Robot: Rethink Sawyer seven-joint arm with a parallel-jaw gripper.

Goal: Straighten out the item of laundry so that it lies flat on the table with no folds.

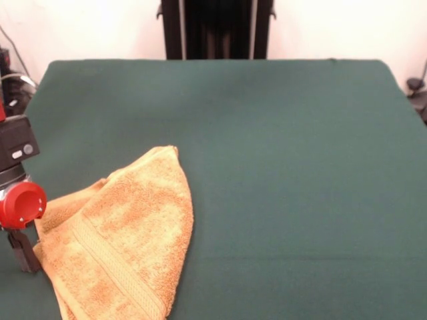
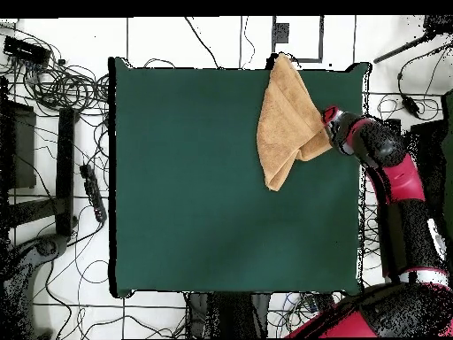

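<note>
Folded orange towel (image 2: 287,119) lies at the green table's (image 2: 203,177) top-right corner, one tip overhanging the edge; gripper (image 2: 329,124) touches its right side.

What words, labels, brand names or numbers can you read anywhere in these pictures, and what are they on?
No readable text in either view.
The towel has a plain woven band, no lettering.
The table is bare green cloth, no markings.
The pincer and the red and black parts above it show no legible label.
The gear on the floor in the overhead view is too small to read.
</note>
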